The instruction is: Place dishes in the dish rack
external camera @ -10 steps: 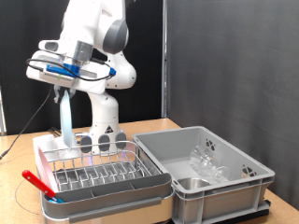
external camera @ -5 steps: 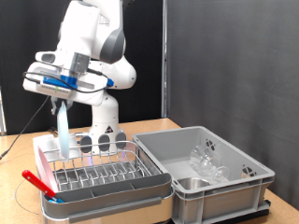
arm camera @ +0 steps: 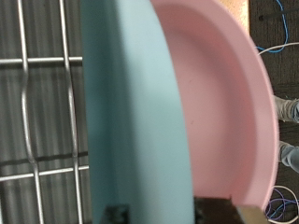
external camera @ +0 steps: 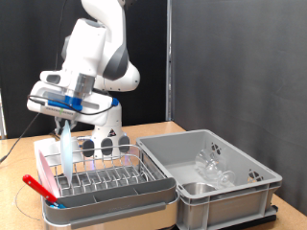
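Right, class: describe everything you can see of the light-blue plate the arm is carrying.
The plate is round, light blue, smooth and matte like plastic. It hangs on edge, upright, from the gripper, over the rack at the exterior view's left, with its lower edge down among the wires. In the wrist view its blue face fills the middle, with a pink dish right behind it and rack wires beside it. The dark fingers pinch its rim.

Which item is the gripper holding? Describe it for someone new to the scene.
Start at the dish rack on the exterior view's left, beside the grey bin. Above its far left corner, the gripper holds a light-blue plate on edge; it is the only dish hanging upright from the arm.
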Robot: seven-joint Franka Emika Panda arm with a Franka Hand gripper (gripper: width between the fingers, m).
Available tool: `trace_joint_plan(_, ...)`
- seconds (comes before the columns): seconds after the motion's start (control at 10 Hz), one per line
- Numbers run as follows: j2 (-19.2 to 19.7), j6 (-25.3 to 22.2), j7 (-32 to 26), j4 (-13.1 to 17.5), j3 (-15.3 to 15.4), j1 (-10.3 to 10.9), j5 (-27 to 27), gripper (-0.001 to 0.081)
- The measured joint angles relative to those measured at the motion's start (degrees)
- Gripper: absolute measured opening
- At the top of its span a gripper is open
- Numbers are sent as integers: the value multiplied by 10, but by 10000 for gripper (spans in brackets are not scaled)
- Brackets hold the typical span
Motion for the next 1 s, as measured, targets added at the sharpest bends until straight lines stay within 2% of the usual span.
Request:
trace_joint_plan(0.6, 33, 31, 20, -17, -1, -2, -22, 38)
trace_joint_plan(0.9, 38, 42, 20, -27, -1, -2, -23, 38)
trace_joint_plan(1.0, 41, 44, 20, -29, -1, -2, -23, 74)
